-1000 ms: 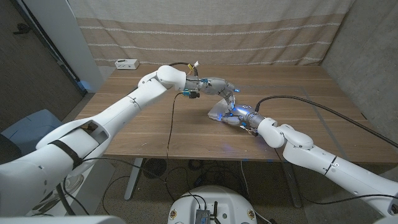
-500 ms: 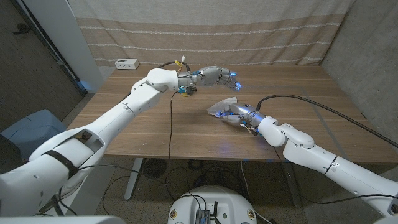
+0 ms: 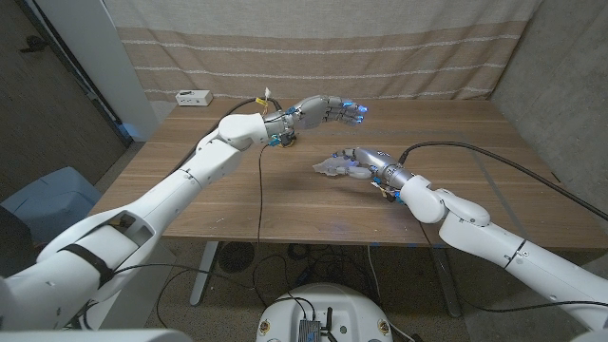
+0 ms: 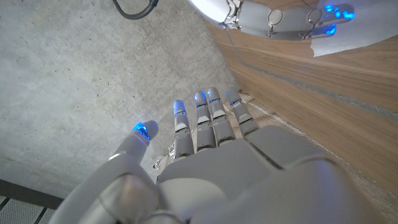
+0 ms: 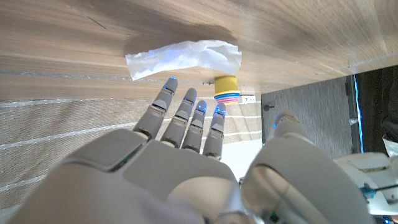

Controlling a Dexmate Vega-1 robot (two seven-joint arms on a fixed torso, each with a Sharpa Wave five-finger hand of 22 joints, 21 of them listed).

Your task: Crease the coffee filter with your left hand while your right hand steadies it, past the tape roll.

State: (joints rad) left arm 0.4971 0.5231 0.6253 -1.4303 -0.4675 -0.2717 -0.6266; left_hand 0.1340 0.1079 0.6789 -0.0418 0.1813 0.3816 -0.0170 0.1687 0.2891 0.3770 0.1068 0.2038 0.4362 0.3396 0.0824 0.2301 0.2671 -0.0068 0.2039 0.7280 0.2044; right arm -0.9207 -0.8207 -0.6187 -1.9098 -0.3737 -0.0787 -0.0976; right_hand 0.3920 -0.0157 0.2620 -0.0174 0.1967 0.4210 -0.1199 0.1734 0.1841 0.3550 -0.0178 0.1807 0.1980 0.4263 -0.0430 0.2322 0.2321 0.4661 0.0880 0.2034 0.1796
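On the wooden table (image 3: 285, 204), the crumpled white coffee filter (image 3: 334, 167) lies near the middle. Just beside it, the right hand (image 3: 366, 160) lifts away with fingers spread, gripping nothing. Beyond the filter, the left hand (image 3: 332, 110) hovers open and empty, well apart from it.

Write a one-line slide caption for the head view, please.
Left hand raised, open above the table; right hand lifting away from the white coffee filter.
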